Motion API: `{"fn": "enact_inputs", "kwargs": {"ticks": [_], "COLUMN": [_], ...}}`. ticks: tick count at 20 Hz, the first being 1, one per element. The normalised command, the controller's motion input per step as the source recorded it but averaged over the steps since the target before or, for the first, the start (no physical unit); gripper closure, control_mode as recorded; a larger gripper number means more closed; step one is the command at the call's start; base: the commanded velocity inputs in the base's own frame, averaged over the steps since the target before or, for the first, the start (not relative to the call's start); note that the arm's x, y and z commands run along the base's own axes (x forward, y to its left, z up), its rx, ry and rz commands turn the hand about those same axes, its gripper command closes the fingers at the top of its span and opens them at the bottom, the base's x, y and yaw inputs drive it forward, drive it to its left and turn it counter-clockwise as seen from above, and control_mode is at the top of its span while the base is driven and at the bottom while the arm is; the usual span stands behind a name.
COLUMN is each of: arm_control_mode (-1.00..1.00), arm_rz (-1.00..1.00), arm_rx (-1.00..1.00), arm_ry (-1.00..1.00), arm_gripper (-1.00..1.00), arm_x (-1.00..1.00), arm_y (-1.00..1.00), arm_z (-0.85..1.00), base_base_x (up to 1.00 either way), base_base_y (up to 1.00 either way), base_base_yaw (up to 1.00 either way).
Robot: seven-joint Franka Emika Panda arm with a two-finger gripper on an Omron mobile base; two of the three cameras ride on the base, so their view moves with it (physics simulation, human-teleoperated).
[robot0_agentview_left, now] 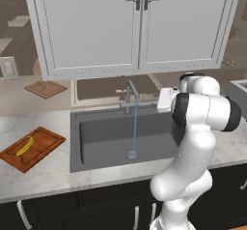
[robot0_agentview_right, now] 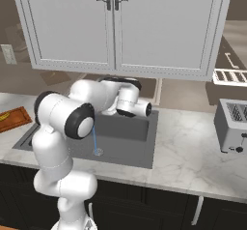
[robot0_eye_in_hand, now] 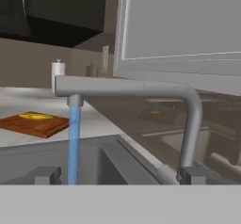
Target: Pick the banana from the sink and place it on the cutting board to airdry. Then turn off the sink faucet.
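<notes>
yellow banana [robot0_agentview_left: 25, 146] on cutting board [robot0_agentview_left: 46, 144], faucet [robot0_agentview_left: 130, 92] running

Even, soft rendered light; faint shadows; hand view slightly blurred.

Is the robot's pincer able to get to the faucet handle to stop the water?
Probably yes. The open pincer faces the sink faucet from close by, with nothing between them. The banana already lies on the cutting board, off to the side.
</notes>
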Motion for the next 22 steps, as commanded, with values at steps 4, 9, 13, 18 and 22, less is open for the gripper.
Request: {"fn": "enact_inputs", "kwargs": {"ticks": [4, 9, 13, 18, 22], "arm_control_mode": [-1.00, -1.00, -1.00, -1.00, -1.00], "arm_rz": [0.00, 0.00, 0.00, 0.00, 0.00], "arm_rx": [0.02, 0.02, 0.01, 0.00, 0.00], "arm_ry": [0.00, 0.00, 0.00, 0.01, 0.02], "arm_gripper": [-1.00, -1.00, -1.00, -1.00, -1.00], "arm_x": [0.22, 0.25, 0.29, 0.36, 0.36], "arm_y": [-0.05, 0.00, 0.00, 0.00, 0.00], "arm_z": [-0.22, -0.14, -0.11, -0.15, -0.19], "base_base_x": [0.00, 0.00, 0.00, 0.00, 0.00], "base_base_y": [0.00, 0.00, 0.00, 0.00, 0.00], "base_base_yaw": [0.00, 0.00, 0.00, 0.00, 0.00]}}
